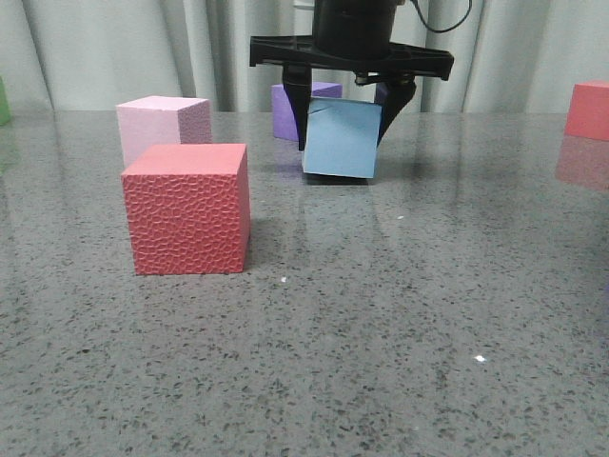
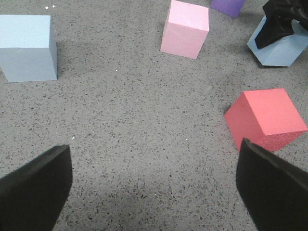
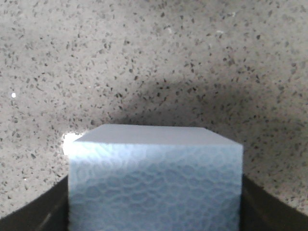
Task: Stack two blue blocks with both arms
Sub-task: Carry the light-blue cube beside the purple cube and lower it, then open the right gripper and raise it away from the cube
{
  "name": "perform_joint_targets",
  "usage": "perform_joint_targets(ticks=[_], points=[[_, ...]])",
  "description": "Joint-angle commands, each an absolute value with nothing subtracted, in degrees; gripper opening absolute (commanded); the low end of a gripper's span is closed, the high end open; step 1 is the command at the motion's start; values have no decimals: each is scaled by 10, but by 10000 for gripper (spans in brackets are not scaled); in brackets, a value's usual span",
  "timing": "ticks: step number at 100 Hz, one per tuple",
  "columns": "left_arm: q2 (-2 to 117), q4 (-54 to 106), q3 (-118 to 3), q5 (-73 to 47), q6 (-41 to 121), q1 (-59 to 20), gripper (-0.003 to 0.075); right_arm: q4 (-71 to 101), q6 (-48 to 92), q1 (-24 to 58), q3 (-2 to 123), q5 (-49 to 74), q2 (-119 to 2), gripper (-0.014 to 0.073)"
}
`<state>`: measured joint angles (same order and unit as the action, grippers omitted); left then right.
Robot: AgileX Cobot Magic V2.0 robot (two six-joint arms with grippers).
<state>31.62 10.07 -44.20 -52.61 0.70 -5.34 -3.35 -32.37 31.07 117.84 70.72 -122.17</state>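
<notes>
One blue block [image 1: 341, 139] sits slightly tilted between the fingers of my right gripper [image 1: 344, 133] at the back middle of the table. It fills the lower middle of the right wrist view [image 3: 154, 178], with the gripper [image 3: 154, 207] shut on both its sides. Whether its lower edge touches the table I cannot tell. In the left wrist view this block [image 2: 284, 48] shows under a black finger. The other blue block [image 2: 29, 48] stands alone on the table, well apart from the first. My left gripper [image 2: 154, 149] hangs open above bare tabletop, holding nothing.
A red cube [image 1: 187, 209] stands at the front left, with a pale pink cube [image 1: 162, 124] behind it. A purple cube [image 1: 290, 109] is just behind the held block. Another red block [image 1: 588, 109] is at the far right edge. A curtain closes off the back.
</notes>
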Motion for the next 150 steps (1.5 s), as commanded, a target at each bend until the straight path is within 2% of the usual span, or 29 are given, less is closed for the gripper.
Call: perform_joint_targets(ticks=[1, 43, 68, 113, 150], points=[[321, 108, -461, -491, 5, -53, 662, -35, -323, 310, 1198, 704, -1185, 360], [321, 108, -461, -491, 5, -53, 662, -35, -323, 310, 1198, 707, -1185, 381], [321, 108, -461, -491, 5, -53, 662, -35, -323, 310, 1198, 705, -1185, 667], [321, 108, -461, -491, 5, -53, 662, -35, -323, 310, 1210, 715, -1185, 647], [321, 108, -461, -491, 5, -53, 662, -36, -300, 310, 1302, 758, -1183, 647]])
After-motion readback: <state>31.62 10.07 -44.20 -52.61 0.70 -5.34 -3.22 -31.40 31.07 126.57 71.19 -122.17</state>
